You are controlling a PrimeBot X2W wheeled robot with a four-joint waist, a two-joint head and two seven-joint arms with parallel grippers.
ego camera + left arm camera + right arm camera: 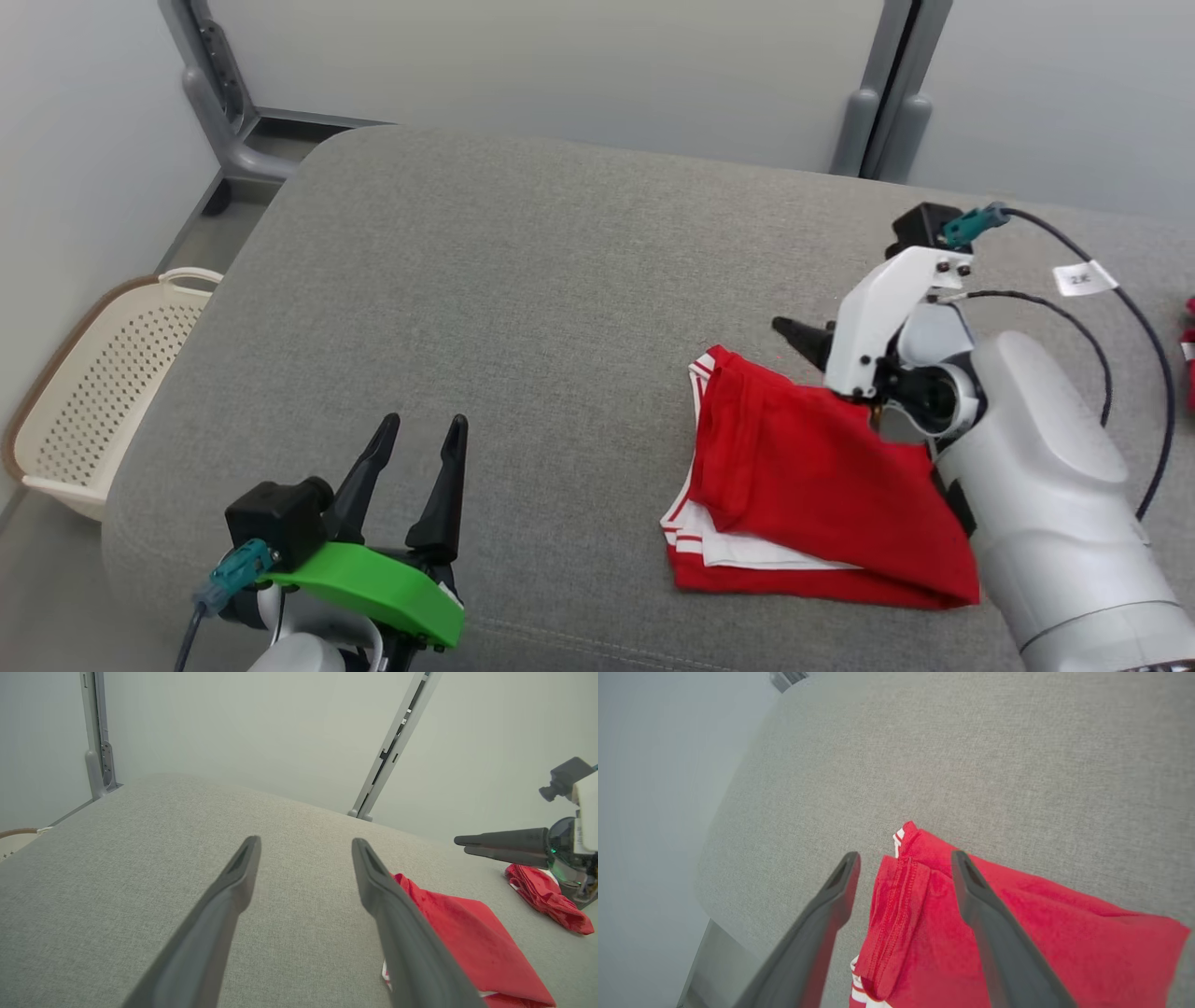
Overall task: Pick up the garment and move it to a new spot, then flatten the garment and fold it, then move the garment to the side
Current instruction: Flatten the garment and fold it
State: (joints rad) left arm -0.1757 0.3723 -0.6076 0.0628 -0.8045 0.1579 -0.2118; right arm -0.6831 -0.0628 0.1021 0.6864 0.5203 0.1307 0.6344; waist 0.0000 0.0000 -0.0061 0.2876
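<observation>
Pale walls, grey metal frame posts (224, 112) at the back corners. Work surface is a broad grey upholstered cushion (523, 308), rounded at its far left corner.

Right arm reaches in from the lower right, wrist bent over the cloth. Right end effector (906, 858) released: fingers spread wide, nothing pinched between them. Its wrist view puts them either side of the garment's stitched hem corner. Contact with the fabric is not yet made.

Garment (803, 485): red with white striped trim, lying on the right part of the cushion, doubled over in layers with a white inner layer showing at the near left edge. Reads as already folded, edges roughly squared. Judged step left: shifting it to the side. The open fingers over the corner suit a fresh grip there.

Basket (93, 401): cream, perforated, on the floor off the cushion's left edge. The inside that shows holds nothing; the rest is hidden behind the cushion.

Left end effector (424, 427): released, idle over bare cushion at lower left, well apart from the garment, likely parked clear.

Second red cloth (546, 896) lies crumpled further right, beyond the right arm.
</observation>
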